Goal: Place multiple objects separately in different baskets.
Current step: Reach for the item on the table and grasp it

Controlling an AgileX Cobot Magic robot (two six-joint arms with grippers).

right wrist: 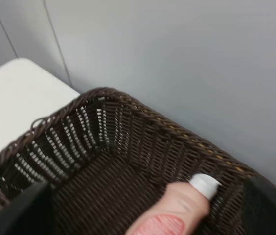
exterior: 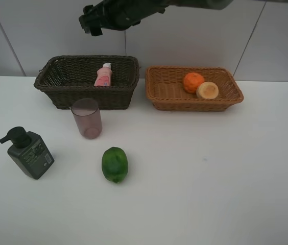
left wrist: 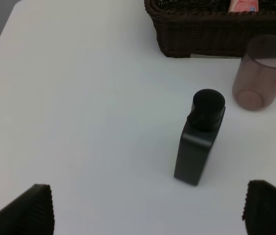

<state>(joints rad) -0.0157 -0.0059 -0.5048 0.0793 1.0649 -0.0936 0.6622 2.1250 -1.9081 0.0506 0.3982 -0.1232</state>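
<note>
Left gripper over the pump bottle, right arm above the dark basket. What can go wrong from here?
1. The pump bottle stands upright and narrow; an off-centre close by the open left gripper may tip it.
2. The cup stands close before the dark basket; carrying the bottle in could knock it over.

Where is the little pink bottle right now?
In the high view, the pink bottle sits inside the dark brown basket at the back left of the table, right of the basket's middle, behind the mauve cup.
</note>
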